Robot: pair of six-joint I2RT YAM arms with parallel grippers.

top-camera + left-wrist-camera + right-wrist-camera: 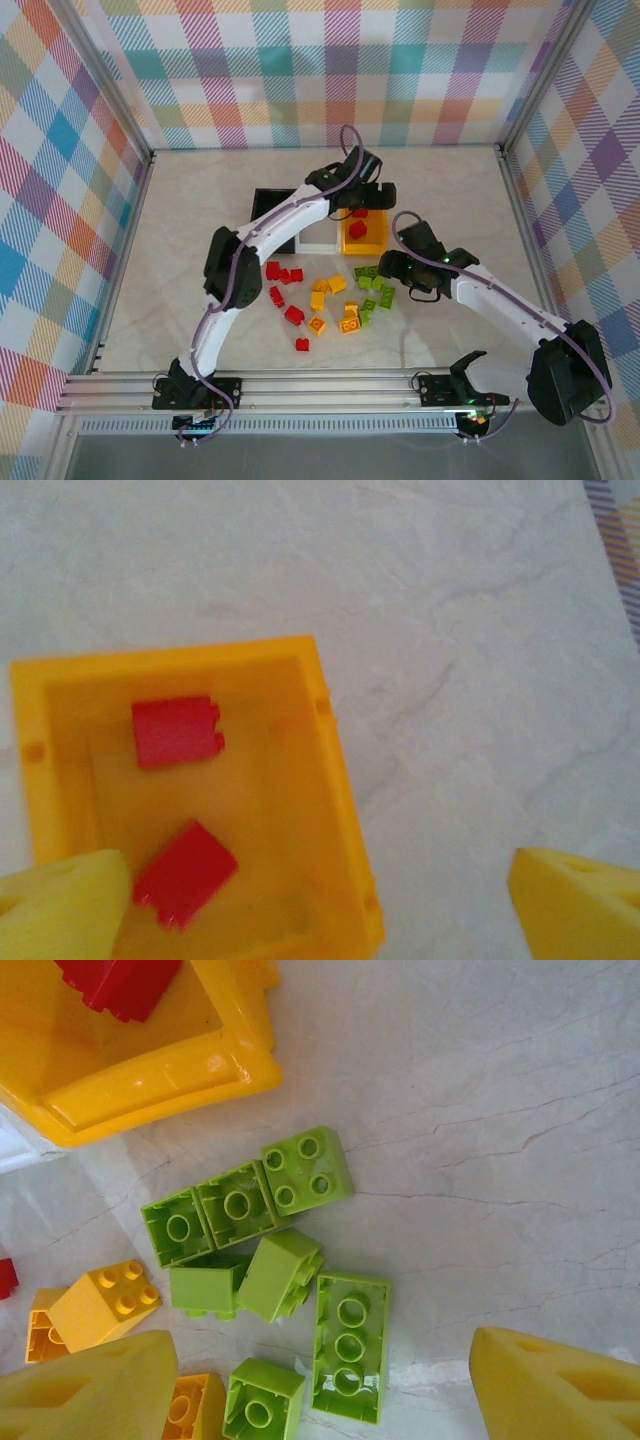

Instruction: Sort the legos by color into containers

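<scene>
Both tools spread apart and gripping nothing above the counter (200, 200). Left tool (318, 905) away at the orange-yellow bin (340, 780), over its wall, with two red legos (176, 730) inside; right tool (325, 1385) far nearer the loose pile, hanging directly over the green legos (260, 1250). Best placed for the long green brick (350, 1345) between its fingers, long axis seemingly square to the closing line, so narrow width toward the pads.

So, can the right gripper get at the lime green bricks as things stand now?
Probably yes. The right gripper hangs open directly above the lime green bricks, with nothing over them. They lie packed close together, so taking one alone may be awkward.
</scene>
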